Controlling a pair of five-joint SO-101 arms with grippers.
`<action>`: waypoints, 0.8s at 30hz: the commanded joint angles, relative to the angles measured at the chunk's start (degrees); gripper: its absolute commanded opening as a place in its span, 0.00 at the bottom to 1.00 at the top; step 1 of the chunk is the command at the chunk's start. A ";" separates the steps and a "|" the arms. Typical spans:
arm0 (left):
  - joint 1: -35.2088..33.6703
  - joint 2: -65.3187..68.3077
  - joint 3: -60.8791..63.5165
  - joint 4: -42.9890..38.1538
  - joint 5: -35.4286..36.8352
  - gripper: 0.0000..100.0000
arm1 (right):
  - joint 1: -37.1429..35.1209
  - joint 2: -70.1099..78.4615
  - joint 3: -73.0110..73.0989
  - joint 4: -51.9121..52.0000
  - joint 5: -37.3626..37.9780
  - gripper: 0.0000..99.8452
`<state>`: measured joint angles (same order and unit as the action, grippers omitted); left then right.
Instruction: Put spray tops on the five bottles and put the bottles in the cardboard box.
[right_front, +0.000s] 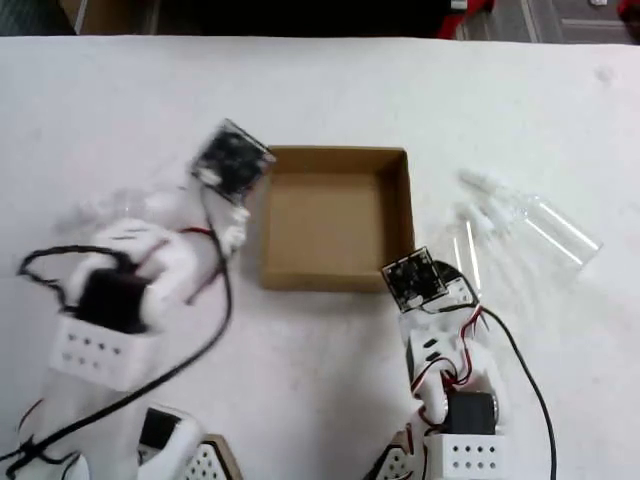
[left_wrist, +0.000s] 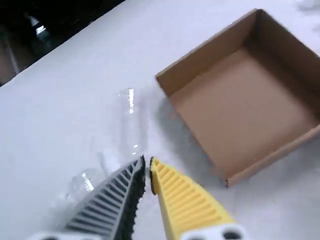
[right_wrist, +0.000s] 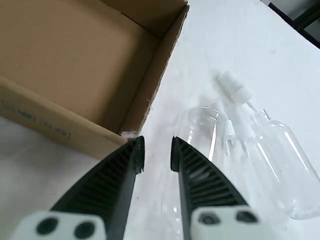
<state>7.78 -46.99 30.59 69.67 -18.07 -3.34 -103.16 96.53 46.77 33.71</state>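
Observation:
The cardboard box (right_front: 335, 215) sits open and empty in the middle of the table. My left gripper (left_wrist: 148, 164) is shut, grey and yellow fingers together with nothing between them, just short of a clear bottle (left_wrist: 130, 117) lying left of the box (left_wrist: 245, 100); another bottle (left_wrist: 82, 182) lies closer in. My right gripper (right_wrist: 156, 151) is open by a narrow gap and holds nothing, beside the box's near right corner (right_wrist: 125, 131). Beyond it lie a clear bottle (right_wrist: 202, 130), a larger bottle (right_wrist: 280, 165) and a white spray top (right_wrist: 235, 87).
The bottles and spray tops right of the box form a cluster (right_front: 500, 215) on the white table (right_front: 330, 90). More clear bottles (right_front: 130, 205) lie by the left arm. Black cables (right_front: 215, 330) trail from both arm bases near the front edge.

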 joint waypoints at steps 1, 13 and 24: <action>-8.04 7.34 -16.62 12.48 -0.97 0.02 | 0.31 0.13 0.35 0.31 -0.18 0.07; -12.88 34.33 -42.29 32.62 -5.45 0.12 | 0.31 0.13 0.35 0.48 -0.09 0.07; -17.36 36.97 -43.16 31.38 -5.45 0.15 | 0.31 0.13 0.35 1.27 -0.09 0.07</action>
<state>-8.92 -9.89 -9.76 101.93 -23.16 -3.34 -103.16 96.53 47.82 33.80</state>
